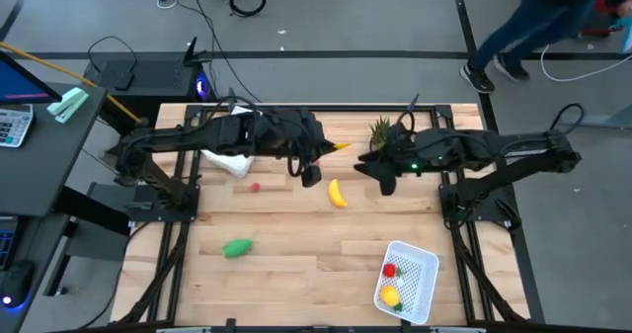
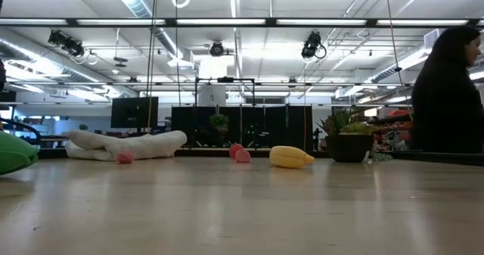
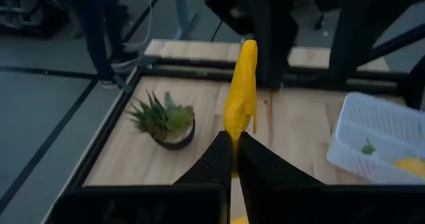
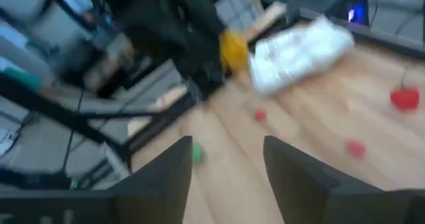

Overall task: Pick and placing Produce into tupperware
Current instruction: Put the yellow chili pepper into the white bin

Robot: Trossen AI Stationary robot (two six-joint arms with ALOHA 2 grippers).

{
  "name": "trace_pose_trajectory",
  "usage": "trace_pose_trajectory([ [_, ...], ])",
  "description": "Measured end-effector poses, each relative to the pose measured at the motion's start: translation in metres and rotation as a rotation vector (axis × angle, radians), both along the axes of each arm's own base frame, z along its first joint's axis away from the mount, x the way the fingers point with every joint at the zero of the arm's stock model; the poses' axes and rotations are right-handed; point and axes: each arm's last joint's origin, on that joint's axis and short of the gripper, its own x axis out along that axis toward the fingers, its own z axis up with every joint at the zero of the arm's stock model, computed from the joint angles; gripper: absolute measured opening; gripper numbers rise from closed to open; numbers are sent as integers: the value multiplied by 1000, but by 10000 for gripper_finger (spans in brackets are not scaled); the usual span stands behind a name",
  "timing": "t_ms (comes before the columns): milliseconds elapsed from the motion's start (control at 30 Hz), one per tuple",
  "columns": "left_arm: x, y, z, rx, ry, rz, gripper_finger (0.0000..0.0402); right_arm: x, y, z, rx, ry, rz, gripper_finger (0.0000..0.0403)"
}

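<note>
My left gripper (image 1: 329, 149) hangs above the table's far middle, shut on a long yellow-orange piece (image 3: 242, 84). My right gripper (image 4: 226, 167) is open and touches nothing; it hovers near the potted plant (image 1: 380, 130), right of the yellow banana (image 1: 338, 193), which lies on its side on the table. The green oblong piece (image 1: 237, 247) lies near the left front. A small red piece (image 1: 255, 186) rests by the white cloth (image 1: 229, 161). The white tupperware (image 1: 423, 264) stands at the near right and holds a red piece (image 1: 390, 270) and a yellow piece (image 1: 391, 295). My left gripper pinches the yellow-orange piece by its lower end (image 3: 234, 132) between the two fingers (image 3: 214, 159). The fingers reach level from the table's left, lying along the piece. The rest of it sticks out past the fingertips, lifted clear of the table.
More red pieces (image 2: 240, 153) lie on the table beside the banana (image 2: 291, 157). The potted plant (image 2: 348, 141) stands at the far edge. A person (image 2: 446, 96) is beyond the table on the right. Bare wood lies between the green piece and the tupperware.
</note>
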Motion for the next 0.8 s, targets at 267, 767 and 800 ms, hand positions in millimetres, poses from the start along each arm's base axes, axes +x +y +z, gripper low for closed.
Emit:
trace_pose_trajectory([
  [267, 0, 2, -2, -1, 13, 6, 15, 33, -9, -21, -46, 49, -104, 228],
  [767, -2, 7, -6, -1, 58, 18, 22, 38, -11, -12, -140, -39, -126, 194],
  [800, -2, 7, -7, -1, 67, 18, 22, 37, -11, -10, -142, -44, -130, 192],
])
